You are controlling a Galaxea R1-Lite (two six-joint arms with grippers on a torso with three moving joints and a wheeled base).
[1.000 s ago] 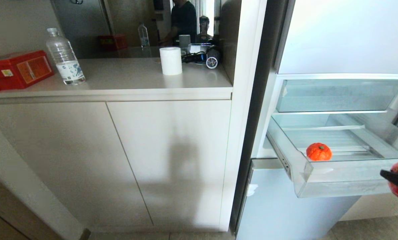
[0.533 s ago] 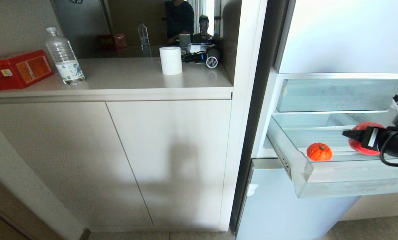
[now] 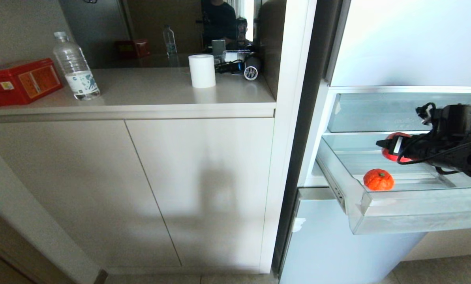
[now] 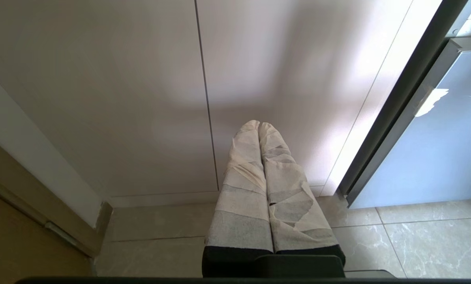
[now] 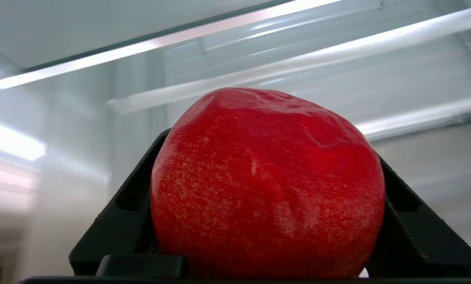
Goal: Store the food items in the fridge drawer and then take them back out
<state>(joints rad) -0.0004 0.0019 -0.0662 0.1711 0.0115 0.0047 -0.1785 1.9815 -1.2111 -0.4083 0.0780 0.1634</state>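
The clear fridge drawer (image 3: 397,205) stands pulled out at the right of the head view, with a small orange tangerine (image 3: 378,180) lying near its front left corner. My right gripper (image 3: 395,148) hangs over the drawer, behind and above the tangerine, shut on a red pomegranate (image 3: 394,138). In the right wrist view the pomegranate (image 5: 267,185) fills the space between the black fingers (image 5: 117,221), with the fridge's pale inside behind it. My left gripper (image 4: 259,125) is parked low before the cabinet doors, its taped fingers pressed together with nothing between them.
Above the drawer sits a shorter clear bin (image 3: 393,112). Left of the fridge is a pale counter (image 3: 140,94) with a red box (image 3: 20,82), a water bottle (image 3: 75,67), a paper roll (image 3: 202,71) and a hair dryer (image 3: 247,69). A person shows in the mirror (image 3: 219,19).
My right gripper has risen from below the drawer's front lip at the right edge, then moved left and inward over the drawer, carrying the red pomegranate. The tangerine has stayed put.
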